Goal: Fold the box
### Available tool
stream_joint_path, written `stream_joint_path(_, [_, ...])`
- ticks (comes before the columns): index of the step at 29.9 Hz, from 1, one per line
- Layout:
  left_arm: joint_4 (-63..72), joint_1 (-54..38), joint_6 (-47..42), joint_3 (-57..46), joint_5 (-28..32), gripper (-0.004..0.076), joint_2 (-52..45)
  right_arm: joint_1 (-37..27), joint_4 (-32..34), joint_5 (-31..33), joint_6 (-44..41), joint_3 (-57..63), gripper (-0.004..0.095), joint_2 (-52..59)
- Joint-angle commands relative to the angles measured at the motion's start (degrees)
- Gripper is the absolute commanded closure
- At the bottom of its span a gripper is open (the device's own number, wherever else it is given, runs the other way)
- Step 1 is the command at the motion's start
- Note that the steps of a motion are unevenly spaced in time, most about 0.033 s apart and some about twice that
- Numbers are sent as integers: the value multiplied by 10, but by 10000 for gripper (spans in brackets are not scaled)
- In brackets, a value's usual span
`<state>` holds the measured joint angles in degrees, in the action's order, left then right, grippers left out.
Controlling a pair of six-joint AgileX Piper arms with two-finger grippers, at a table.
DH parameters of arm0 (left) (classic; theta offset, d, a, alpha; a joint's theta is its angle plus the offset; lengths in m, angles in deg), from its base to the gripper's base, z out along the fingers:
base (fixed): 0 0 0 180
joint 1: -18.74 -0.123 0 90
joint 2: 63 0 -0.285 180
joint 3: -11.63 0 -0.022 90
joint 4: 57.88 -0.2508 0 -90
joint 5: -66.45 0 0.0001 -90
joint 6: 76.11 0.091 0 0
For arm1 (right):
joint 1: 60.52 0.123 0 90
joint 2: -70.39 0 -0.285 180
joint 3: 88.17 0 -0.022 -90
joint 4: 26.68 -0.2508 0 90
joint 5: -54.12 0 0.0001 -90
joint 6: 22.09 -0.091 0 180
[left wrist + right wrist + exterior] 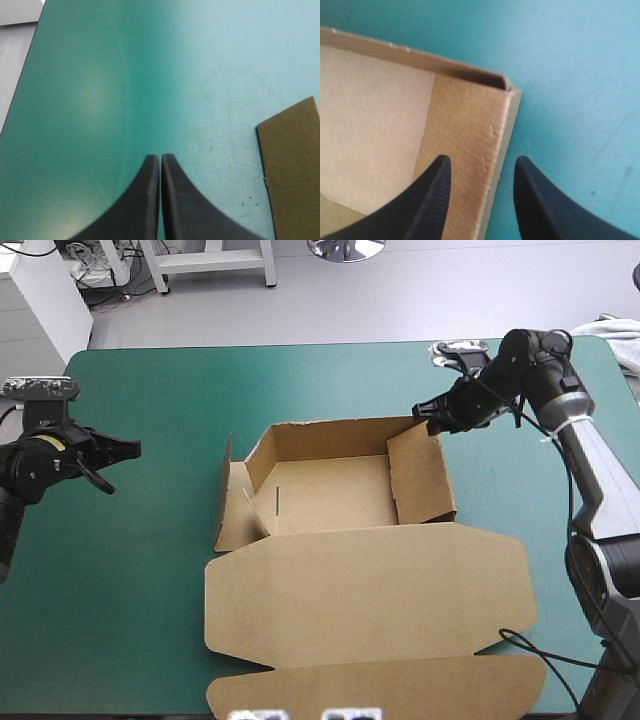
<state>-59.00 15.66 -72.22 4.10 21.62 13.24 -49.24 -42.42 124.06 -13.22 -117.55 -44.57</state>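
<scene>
Right fingers (431,200) apart astride the box (465,125) at its far-right wall; left fingers (146,200) together, well away.

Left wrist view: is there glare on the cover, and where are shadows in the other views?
Left wrist view: a pale sheen on the teal-green cover ahead of the shut left hand. Right wrist view: a dark shadow under the rim of the box, ahead of the open right hand. High view: only faint shadows inside the box.
</scene>
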Motion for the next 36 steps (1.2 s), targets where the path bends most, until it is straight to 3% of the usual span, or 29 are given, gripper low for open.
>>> stream_joint_path(1, [5,-1,0,16,32,729,-13,-1,12,18,-16,-86,521,41])
stream_joint_path(7, [5,-1,0,16,19,729,-13,-1,16,18,-28,-183,521,61])
stream_joint_path(12, [6,-1,2,16,14,729,-13,-1,17,19,-50,-192,540,83])
stream_joint_path(26, [11,-1,1,16,1,729,-9,-1,3,14,-38,17,540,84])
stream_joint_path(30, [17,-1,1,16,-3,729,-9,-1,1,19,-37,36,540,51])
stream_joint_path(36, [29,-1,1,16,-3,734,-9,-1,-54,19,-19,36,540,1])
